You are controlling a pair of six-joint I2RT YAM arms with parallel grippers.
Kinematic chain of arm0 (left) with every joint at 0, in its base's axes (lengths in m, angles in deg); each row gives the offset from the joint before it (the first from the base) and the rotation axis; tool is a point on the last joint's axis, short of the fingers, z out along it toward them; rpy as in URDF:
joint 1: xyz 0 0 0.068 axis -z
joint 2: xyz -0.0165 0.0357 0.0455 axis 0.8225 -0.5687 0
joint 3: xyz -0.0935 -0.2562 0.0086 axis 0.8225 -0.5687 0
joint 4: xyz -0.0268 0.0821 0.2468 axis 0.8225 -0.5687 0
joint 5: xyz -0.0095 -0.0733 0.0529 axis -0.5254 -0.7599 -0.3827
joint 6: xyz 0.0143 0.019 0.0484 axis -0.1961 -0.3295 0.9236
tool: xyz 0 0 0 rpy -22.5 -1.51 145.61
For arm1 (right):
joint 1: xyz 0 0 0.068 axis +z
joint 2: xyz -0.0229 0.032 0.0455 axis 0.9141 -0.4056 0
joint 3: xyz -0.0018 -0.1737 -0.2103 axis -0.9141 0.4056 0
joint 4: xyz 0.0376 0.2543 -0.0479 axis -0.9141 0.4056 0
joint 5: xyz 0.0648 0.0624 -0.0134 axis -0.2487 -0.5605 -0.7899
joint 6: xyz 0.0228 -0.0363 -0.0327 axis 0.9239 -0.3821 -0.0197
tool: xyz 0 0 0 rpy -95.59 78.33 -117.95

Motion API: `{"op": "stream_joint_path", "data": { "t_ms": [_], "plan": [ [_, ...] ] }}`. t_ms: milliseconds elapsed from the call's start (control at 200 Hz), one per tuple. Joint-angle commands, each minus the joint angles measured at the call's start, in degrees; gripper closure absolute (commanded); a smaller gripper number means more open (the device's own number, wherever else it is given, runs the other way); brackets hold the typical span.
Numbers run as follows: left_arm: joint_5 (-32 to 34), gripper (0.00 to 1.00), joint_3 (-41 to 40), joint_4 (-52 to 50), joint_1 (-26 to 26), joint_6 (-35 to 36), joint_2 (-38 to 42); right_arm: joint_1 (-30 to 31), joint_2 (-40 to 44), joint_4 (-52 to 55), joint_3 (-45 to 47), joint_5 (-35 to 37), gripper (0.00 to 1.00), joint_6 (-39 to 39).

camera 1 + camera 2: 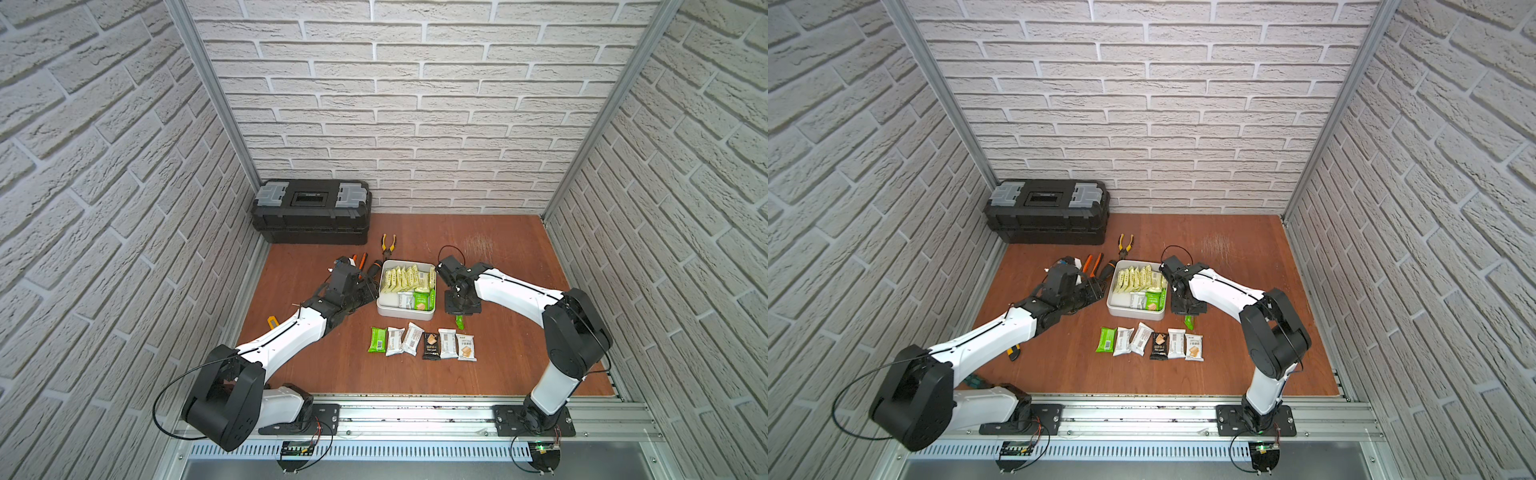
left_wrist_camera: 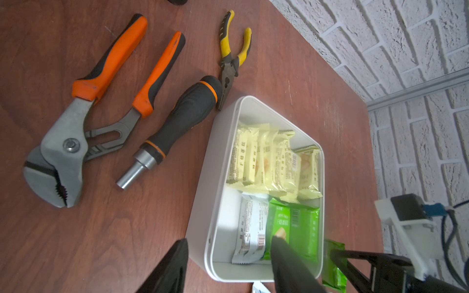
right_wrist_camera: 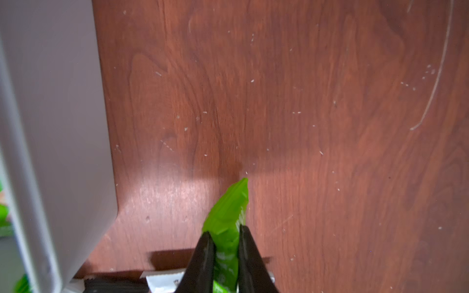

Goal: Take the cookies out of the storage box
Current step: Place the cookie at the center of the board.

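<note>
Nearest, in front of the storage box [image 1: 405, 314]: six cookies [image 1: 422, 343] laid flat in a row on the tabletop [image 1: 511, 361], green, two white, black, two more white. Just off the box's near right corner: right hand [image 3: 224, 232], closed down narrow on one end of a green cookie packet [image 3: 228, 208], hanging clear of the wood and apart from the row. Judged step: setting this packet down. Carry it away from the box wall toward the row's right end; lower to first contact, lay over flat, only then release. Leave a gap beside the biscuit-print white packet [image 1: 466, 347] to avoid overlapping or shoving. Expect twisting and slipping from the thin film.

At the box's left wall: left hand [image 2: 229, 239], about half open, holding nothing, one finger outside the wall, the other inside over a biscuit-print green packet [image 2: 291, 228]; contact not clear. Move fully inside before closing, or risk pinching the wall and dragging the box. Inside the box: white and green packets in the near half, pale yellow packets [image 1: 405, 277] on edge across the far half; more inside than out. Beyond the box: yellow-handled pliers [image 1: 388, 245], then the black toolbox [image 1: 311, 212]. Steer clear.
</note>
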Motion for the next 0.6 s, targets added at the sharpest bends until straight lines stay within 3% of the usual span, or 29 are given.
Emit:
{"op": "stream_joint_path", "data": {
  "t_ms": [0,365,595],
  "plan": [
    [0.9,0.42,1.8,-0.4,0.7,1.9,-0.2,0.2,-0.9,-2.2,-0.5,0.4,0.91,-1.2],
    [1.9,0.42,7.7,-6.1,3.8,5.3,-4.1,0.2,2.8,-1.7,-2.0,-4.3,0.59,-0.1],
    [3.1,0.43,14.4,-12.0,7.6,8.4,-9.7,-0.4,9.7,-2.0,0.0,-3.8,0.58,1.2]
  ]
}}
